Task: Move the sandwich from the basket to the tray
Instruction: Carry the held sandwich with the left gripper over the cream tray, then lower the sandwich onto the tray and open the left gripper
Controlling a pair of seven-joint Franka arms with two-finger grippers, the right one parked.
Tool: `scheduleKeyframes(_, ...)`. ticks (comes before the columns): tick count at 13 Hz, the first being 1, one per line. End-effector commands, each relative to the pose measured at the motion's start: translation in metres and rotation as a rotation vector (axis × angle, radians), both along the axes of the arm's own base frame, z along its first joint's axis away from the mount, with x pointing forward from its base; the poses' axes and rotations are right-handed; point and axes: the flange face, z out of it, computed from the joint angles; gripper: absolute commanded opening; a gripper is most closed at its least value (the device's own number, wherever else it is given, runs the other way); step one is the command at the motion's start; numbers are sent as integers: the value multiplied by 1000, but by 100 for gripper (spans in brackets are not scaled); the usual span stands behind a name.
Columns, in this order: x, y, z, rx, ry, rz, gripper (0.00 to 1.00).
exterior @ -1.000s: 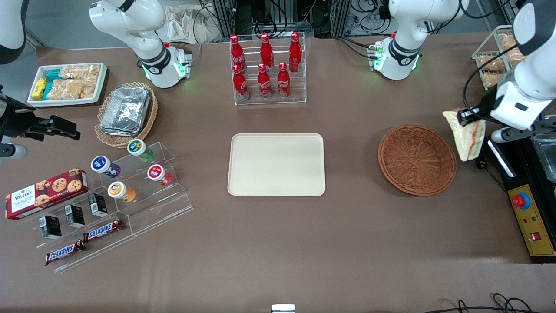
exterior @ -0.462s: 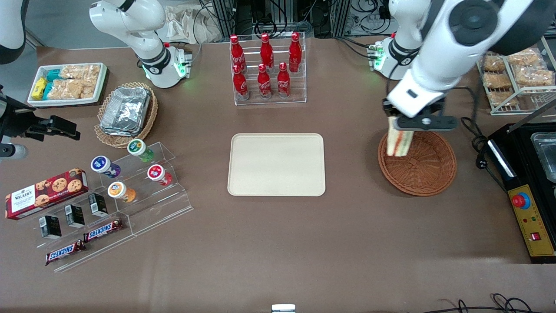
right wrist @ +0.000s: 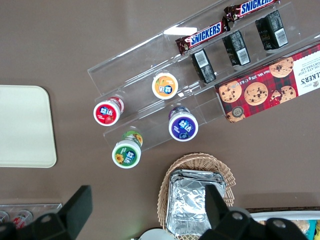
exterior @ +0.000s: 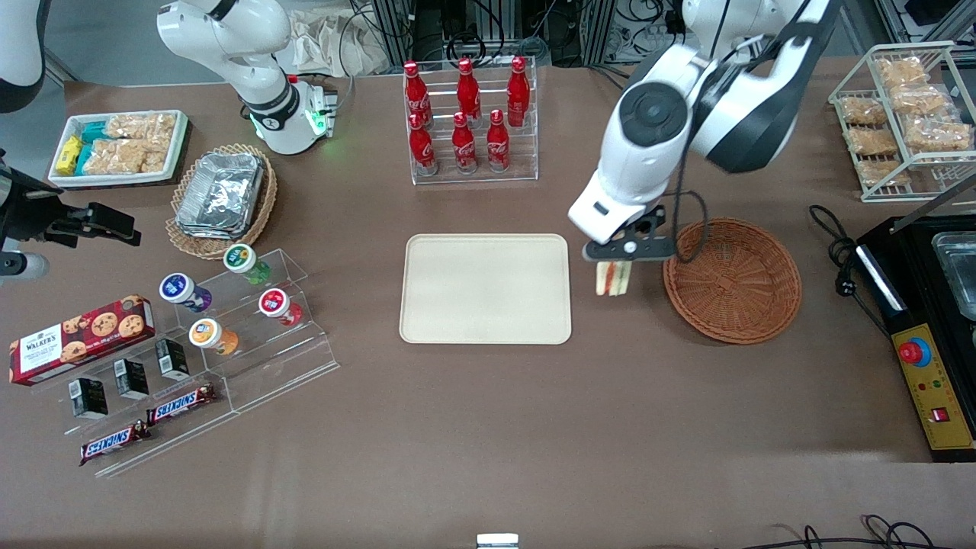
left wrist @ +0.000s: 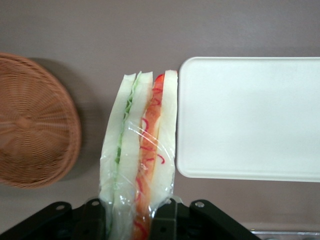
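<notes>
My left gripper (exterior: 614,261) is shut on the sandwich (exterior: 613,277), a wrapped white-bread wedge with an orange-pink filling, and holds it in the air above the bare table between the reddish-brown wicker basket (exterior: 732,279) and the cream tray (exterior: 486,288). In the left wrist view the sandwich (left wrist: 142,155) hangs between the black fingers (left wrist: 167,217) of the gripper (left wrist: 131,220). There the basket (left wrist: 31,122) lies to one side of it and the tray (left wrist: 250,117) close to the other side. Nothing lies in the basket or on the tray.
A clear rack of red cola bottles (exterior: 467,118) stands farther from the front camera than the tray. A tan basket of foil trays (exterior: 221,194), acrylic steps with yogurt cups (exterior: 229,305) and snack boxes lie toward the parked arm's end. A wire rack of pastries (exterior: 903,114) and a black control box (exterior: 926,366) stand at the working arm's end.
My gripper has carried the sandwich from beside the basket at the working arm's end, across the basket, to the gap between basket and tray. The arm has swung toward the table's middle.
</notes>
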Motion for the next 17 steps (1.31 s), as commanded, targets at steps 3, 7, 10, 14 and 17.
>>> scheduleKeyframes(3, -1, -47, -83, 20, -19, 13, 0)
scheduleKeyframes(7, -9, -71, -147, 15, -8, -17, 0)
scheduleKeyframes(10, -9, -75, -187, 30, -17, 2, 0)
scheduleKeyframes(14, -24, -91, -210, 73, -38, 3, 29)
scheduleKeyframes(17, -23, -92, -208, 70, -41, 3, 100)
